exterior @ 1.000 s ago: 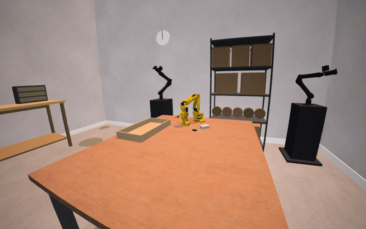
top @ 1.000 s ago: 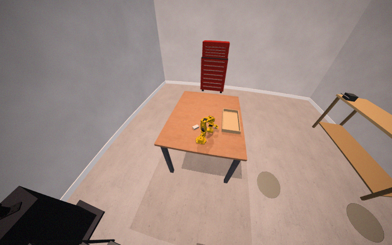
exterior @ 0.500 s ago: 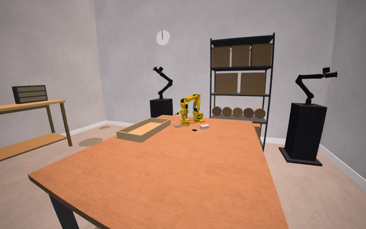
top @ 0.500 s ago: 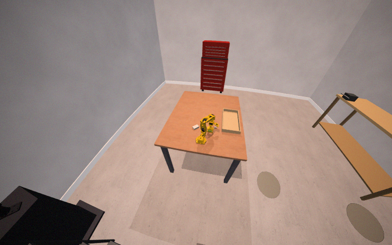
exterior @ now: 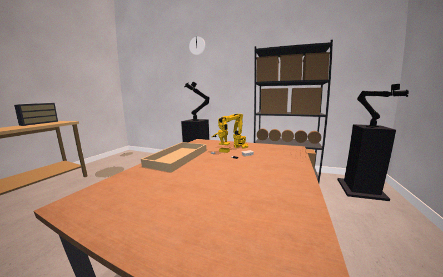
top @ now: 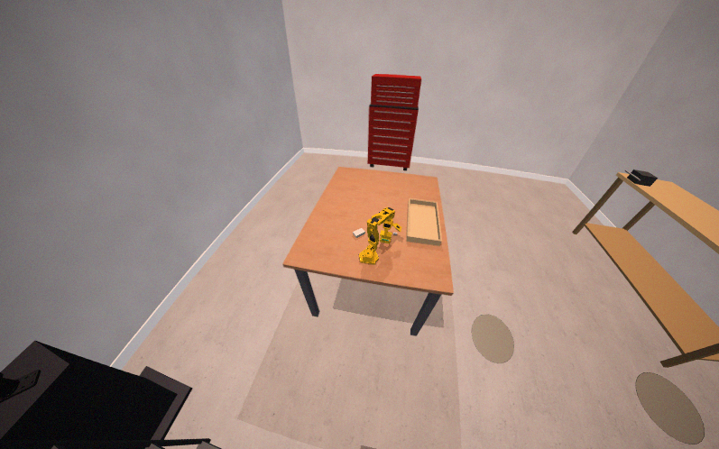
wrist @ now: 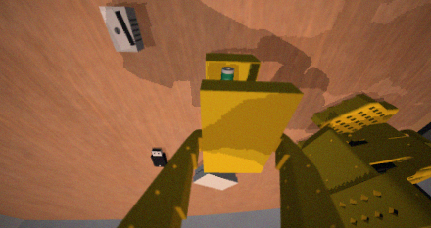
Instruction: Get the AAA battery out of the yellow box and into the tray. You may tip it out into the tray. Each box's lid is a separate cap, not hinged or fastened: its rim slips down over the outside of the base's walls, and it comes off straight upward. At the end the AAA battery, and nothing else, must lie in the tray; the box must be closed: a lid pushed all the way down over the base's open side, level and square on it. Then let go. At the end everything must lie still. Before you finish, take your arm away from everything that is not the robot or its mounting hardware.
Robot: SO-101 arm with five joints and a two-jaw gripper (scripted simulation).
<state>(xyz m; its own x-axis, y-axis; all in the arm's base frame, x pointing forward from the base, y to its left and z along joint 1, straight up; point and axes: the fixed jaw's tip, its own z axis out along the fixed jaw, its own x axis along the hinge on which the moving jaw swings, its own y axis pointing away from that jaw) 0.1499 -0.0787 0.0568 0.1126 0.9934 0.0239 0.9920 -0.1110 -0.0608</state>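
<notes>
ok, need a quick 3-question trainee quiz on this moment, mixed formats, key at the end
1. True or false: the AAA battery is in the open yellow base on the table.
2. The claw is shut on: A) the battery B) the yellow lid C) nothing.
3. Fill in: the tray currently holds ____.

Key: 1 true; 2 B; 3 nothing.

The arm (exterior: 231, 120) arches over the desk (exterior: 216, 206), its end effector (wrist: 235, 157) clamped on the yellow lid (wrist: 245, 127).
</notes>
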